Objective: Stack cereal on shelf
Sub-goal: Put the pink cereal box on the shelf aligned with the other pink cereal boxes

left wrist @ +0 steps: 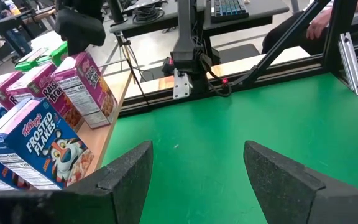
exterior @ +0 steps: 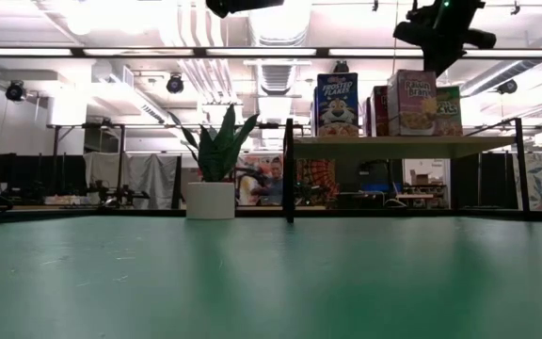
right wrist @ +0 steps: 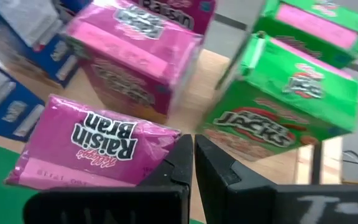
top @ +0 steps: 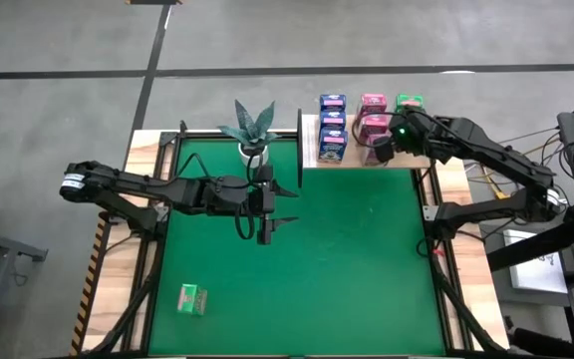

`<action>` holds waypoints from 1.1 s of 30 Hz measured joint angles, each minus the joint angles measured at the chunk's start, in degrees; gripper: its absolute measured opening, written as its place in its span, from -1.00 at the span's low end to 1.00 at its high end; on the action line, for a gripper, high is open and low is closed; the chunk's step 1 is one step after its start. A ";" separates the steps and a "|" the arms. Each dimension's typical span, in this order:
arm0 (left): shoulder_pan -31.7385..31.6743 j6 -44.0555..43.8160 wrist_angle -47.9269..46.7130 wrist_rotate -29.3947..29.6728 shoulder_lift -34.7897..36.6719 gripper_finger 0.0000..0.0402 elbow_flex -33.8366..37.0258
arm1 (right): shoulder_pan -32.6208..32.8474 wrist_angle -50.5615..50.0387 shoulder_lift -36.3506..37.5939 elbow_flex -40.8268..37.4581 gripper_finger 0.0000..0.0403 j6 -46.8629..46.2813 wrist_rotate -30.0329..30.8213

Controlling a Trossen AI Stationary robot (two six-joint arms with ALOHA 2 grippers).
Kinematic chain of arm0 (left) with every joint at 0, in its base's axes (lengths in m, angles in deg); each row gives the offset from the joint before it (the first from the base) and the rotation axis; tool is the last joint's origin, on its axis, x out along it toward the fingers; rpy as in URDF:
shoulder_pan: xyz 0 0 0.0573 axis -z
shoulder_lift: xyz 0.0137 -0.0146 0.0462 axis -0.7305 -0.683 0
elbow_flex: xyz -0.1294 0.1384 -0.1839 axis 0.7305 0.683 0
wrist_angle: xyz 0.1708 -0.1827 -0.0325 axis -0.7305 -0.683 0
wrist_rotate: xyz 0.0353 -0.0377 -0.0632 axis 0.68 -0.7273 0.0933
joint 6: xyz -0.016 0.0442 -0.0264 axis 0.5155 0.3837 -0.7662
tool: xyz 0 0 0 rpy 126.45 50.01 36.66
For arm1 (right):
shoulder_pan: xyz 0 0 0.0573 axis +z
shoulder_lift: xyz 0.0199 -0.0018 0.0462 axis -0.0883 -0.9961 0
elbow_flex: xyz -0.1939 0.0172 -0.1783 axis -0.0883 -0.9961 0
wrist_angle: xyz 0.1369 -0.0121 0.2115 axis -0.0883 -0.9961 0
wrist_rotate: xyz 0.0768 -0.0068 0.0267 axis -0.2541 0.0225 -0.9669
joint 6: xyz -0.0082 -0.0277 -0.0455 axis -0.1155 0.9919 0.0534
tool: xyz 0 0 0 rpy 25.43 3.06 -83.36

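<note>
The light-wood shelf (top: 359, 162) (exterior: 403, 144) stands at the mat's far right edge. On it stand blue cereal boxes (top: 332, 125) (left wrist: 37, 144), pink ones (top: 373, 112) (right wrist: 95, 150) and green ones (top: 410, 102) (right wrist: 288, 106). Another green box (top: 192, 298) lies flat on the mat near the near left corner. My right gripper (right wrist: 194, 155) (top: 384, 150) is shut and hovers over the shelf, its tips pointing at the gap between a pink and a green box. My left gripper (left wrist: 197, 180) (top: 283, 205) is open above the mat's middle, holding nothing.
A potted plant (top: 252, 130) (exterior: 216, 179) stands at the mat's far edge, just left of the shelf's black upright (exterior: 289, 169). The green mat (top: 357, 269) lies open between the left gripper and the near edge. A person's hand (left wrist: 319, 22) shows beyond the table.
</note>
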 joint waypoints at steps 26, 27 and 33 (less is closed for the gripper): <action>-0.02 0.20 0.00 0.00 -0.02 0.17 0.00 | 10.88 -3.86 4.50 8.45 -0.96 10.65 -12.14; -0.01 0.20 0.00 0.00 -0.02 0.17 0.00 | 12.35 -3.83 4.49 7.83 -0.96 10.94 -12.13; -0.02 0.24 0.00 0.01 -0.02 0.17 0.00 | 22.55 -2.00 3.94 0.78 -0.96 15.12 -10.36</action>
